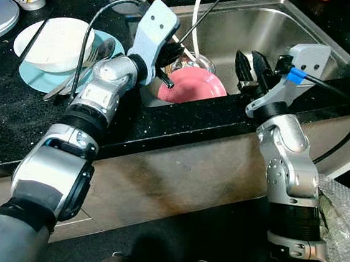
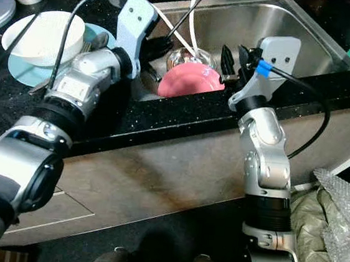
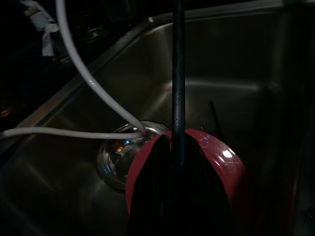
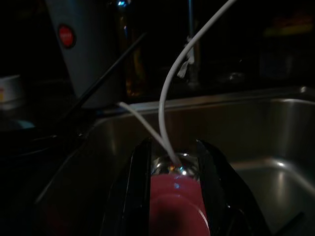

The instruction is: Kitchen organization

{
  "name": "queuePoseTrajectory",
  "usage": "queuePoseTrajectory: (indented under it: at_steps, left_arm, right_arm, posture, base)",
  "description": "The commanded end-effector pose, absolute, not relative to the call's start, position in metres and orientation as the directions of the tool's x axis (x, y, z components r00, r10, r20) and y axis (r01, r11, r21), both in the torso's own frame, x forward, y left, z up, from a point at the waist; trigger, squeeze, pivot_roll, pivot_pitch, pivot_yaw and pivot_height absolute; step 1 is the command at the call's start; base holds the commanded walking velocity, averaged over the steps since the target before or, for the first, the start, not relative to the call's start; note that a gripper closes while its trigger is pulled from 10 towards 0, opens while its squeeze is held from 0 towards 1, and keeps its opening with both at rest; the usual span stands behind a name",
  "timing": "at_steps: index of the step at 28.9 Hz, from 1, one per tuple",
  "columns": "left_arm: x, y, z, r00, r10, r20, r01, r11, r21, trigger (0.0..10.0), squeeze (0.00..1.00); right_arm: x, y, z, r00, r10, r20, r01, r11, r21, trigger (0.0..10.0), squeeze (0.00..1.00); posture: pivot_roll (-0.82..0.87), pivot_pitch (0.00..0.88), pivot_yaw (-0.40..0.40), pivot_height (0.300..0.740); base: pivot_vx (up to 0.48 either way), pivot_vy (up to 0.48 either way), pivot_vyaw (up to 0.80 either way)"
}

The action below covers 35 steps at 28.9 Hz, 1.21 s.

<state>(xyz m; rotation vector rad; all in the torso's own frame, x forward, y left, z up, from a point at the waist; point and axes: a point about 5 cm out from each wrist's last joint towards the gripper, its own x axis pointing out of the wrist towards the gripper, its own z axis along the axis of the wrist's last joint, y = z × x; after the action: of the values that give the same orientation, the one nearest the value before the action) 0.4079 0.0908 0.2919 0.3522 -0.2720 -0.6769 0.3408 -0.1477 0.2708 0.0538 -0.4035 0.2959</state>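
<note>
Reaching both arms over the counter edge into the sink, with the pink plate between them.

Nearest, my right gripper [image 1: 249,69] hangs over the sink's [image 1: 298,31] front rim, fingers apart and framing the pink plate [image 4: 177,206] in the right wrist view without touching it. My left gripper [image 1: 168,58] is clamped on a thin black rod [image 3: 177,78] that rises above the plate. Behind the plate lie a metal bowl [image 3: 115,157] and white tubes [image 3: 83,73]; a white bowl [image 1: 56,42] sits on a blue plate [image 1: 37,76] to my left on the counter. Risk, as I judge it: the rod could snag the tubes or knock the metal bowl, and the tilted plate could slip from a shallow pinch.
</note>
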Motion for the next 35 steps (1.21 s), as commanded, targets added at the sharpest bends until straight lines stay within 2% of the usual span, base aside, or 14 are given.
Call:
queuePoseTrajectory:
  at_steps: [1, 9, 20, 21, 26, 27, 35]
  left_arm:
    - [0.409, 0.093, 0.287, 0.750, -0.655, 0.091, 0.566, 0.707, 0.423, 10.0, 0.00]
    - [0.410, 0.094, 0.286, 0.754, -0.652, 0.078, 0.565, 0.705, 0.428, 10.0, 0.00]
    - [0.410, 0.091, 0.293, 0.742, -0.653, 0.149, 0.564, 0.729, 0.387, 10.0, 0.00]
    - [0.410, 0.090, 0.294, 0.741, -0.655, 0.150, 0.568, 0.730, 0.381, 10.0, 1.00]
    - [0.411, 0.092, 0.297, 0.753, -0.637, 0.162, 0.541, 0.741, 0.397, 10.0, 1.00]
    - [0.411, 0.094, 0.300, 0.757, -0.630, 0.175, 0.528, 0.747, 0.404, 10.0, 0.00]
    - [0.409, 0.103, 0.320, 0.742, -0.622, 0.249, 0.517, 0.768, 0.376, 10.0, 0.00]
  right_arm:
    - [0.339, -0.142, 0.268, 0.873, 0.313, 0.374, -0.329, 0.944, -0.021, 10.0, 0.00]
    - [0.337, -0.129, 0.264, 0.852, 0.414, 0.319, -0.413, 0.908, -0.076, 10.0, 0.00]
    - [0.337, -0.131, 0.266, 0.855, 0.407, 0.322, -0.403, 0.911, -0.084, 10.0, 0.00]
    - [0.337, -0.131, 0.267, 0.856, 0.405, 0.322, -0.400, 0.913, -0.085, 10.0, 0.00]
    - [0.338, -0.132, 0.267, 0.857, 0.401, 0.323, -0.396, 0.914, -0.085, 10.0, 0.00]
    - [0.338, -0.132, 0.267, 0.858, 0.400, 0.323, -0.395, 0.915, -0.085, 10.0, 0.00]
    - [0.337, -0.132, 0.267, 0.856, 0.401, 0.325, -0.395, 0.914, -0.088, 10.0, 0.00]
  posture:
    - [0.04, 0.235, 0.063, 0.740]
    - [0.04, 0.234, 0.061, 0.740]
    - [0.03, 0.233, 0.062, 0.740]
    - [0.03, 0.232, 0.062, 0.740]
    - [0.03, 0.230, 0.061, 0.740]
    - [0.03, 0.227, 0.059, 0.740]
    - [0.03, 0.219, 0.052, 0.740]
  base:
    - [0.000, 0.000, 0.00]
    - [0.000, 0.000, 0.00]
    - [0.000, 0.000, 0.00]
    - [0.000, 0.000, 0.00]
    - [0.000, 0.000, 0.00]
    - [0.000, 0.000, 0.00]
    - [0.000, 0.000, 0.00]
